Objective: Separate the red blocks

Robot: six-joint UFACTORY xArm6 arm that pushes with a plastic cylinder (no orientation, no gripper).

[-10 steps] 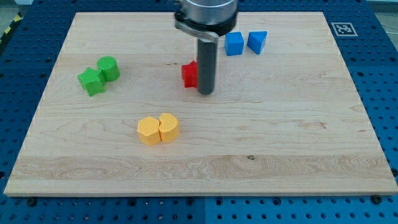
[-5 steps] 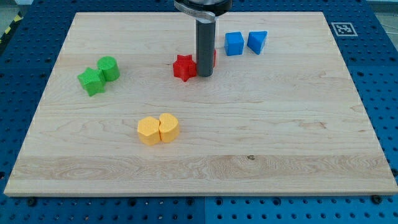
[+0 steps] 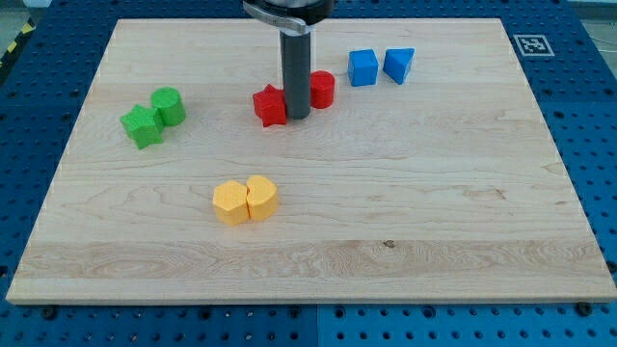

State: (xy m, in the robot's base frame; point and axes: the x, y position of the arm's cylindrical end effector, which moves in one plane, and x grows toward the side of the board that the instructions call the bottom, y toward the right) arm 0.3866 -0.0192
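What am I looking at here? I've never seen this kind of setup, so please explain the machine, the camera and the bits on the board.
There is one camera view, looking down at a slant on a wooden board. The dark rod is the end of a robot arm; it has no fingers and holds nothing, it only pushes. My tip stands between two red blocks: a red star on the view's left and a red cylinder on the right. Elsewhere sit pairs: green star with green cylinder, two yellow blocks, and blue cube with blue triangular block.
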